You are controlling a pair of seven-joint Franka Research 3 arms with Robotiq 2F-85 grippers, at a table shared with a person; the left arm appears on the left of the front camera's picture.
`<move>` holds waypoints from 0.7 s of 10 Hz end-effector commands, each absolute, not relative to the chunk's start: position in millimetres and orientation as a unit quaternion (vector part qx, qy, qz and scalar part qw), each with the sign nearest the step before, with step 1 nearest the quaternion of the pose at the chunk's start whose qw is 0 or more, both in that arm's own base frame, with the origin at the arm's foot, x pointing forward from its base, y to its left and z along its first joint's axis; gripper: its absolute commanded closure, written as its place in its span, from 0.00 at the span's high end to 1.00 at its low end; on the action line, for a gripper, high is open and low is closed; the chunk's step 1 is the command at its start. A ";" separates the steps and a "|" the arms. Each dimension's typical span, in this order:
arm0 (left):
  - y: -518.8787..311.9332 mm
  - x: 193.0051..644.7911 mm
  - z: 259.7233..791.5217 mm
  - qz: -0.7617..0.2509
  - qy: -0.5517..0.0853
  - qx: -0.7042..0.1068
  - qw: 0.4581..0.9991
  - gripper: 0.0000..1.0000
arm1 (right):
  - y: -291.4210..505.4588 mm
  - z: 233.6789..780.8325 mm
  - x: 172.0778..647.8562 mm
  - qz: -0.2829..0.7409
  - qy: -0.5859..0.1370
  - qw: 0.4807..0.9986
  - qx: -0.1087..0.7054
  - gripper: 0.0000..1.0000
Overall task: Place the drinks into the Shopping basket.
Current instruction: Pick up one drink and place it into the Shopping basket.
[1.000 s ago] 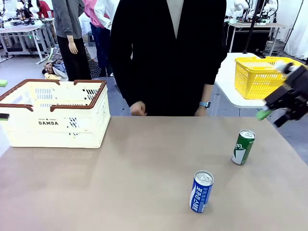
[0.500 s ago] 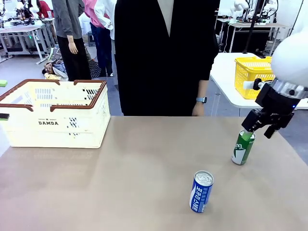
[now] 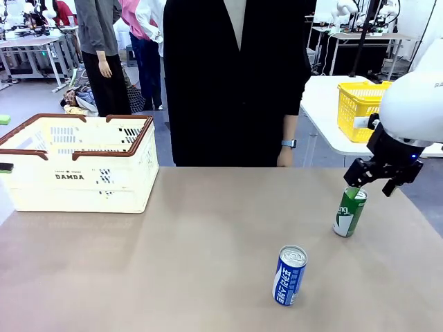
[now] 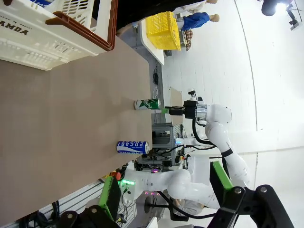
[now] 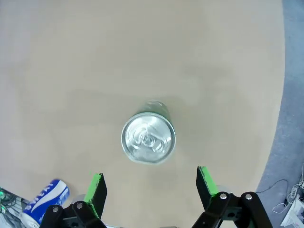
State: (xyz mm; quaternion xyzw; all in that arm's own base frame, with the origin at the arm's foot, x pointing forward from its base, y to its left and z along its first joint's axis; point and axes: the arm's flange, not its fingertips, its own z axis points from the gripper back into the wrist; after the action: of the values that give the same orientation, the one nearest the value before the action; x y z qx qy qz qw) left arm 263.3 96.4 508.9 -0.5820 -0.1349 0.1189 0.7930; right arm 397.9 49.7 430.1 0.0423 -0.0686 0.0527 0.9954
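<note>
The green drink can [image 3: 349, 211] stands upright at the right of the table, and the blue can [image 3: 290, 275] stands nearer the front middle. My right gripper [image 3: 372, 184] hangs open just above the green can, pointing down. In the right wrist view the can's silver top [image 5: 148, 137] lies a little ahead of the open right gripper [image 5: 151, 184], with the blue can [image 5: 45, 199] at the lower left. The cream Shopping basket [image 3: 76, 181] with a brown rim sits at the table's far left. My left gripper [image 4: 166, 190] is open with nothing in it, off to the side of the table, seeing the basket [image 4: 57, 38], the green can [image 4: 147, 104] and the blue can [image 4: 133, 147].
A person in black stands at the far edge, one hand [image 3: 284, 158] hanging near the table. A yellow mesh basket [image 3: 361, 109] sits on a white side table behind my right arm. Bare tabletop [image 3: 208, 235] lies between the cans and the cream basket.
My right arm swung in from the right edge and turned downward, ending above the green can. The person's hands drew back from the table edge. The cans have not moved.
</note>
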 end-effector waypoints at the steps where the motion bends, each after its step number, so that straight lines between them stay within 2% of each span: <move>1: 96.6 263.0 510.3 0.112 -0.141 -0.590 0.787 1.00 | 62.7 423.6 418.3 0.037 -0.072 0.996 0.047 1.00; 7: 96.6 263.0 510.3 0.112 -0.141 -0.590 0.787 1.00 | 69.4 376.3 437.4 0.019 -0.033 0.999 0.031 1.00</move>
State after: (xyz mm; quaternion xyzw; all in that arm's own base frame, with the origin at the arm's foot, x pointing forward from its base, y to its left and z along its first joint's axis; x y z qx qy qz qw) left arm 263.3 96.4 508.9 -0.5820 -0.1349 0.1189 0.7930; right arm 433.0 63.1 376.7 0.0467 -0.0270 0.0351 0.9979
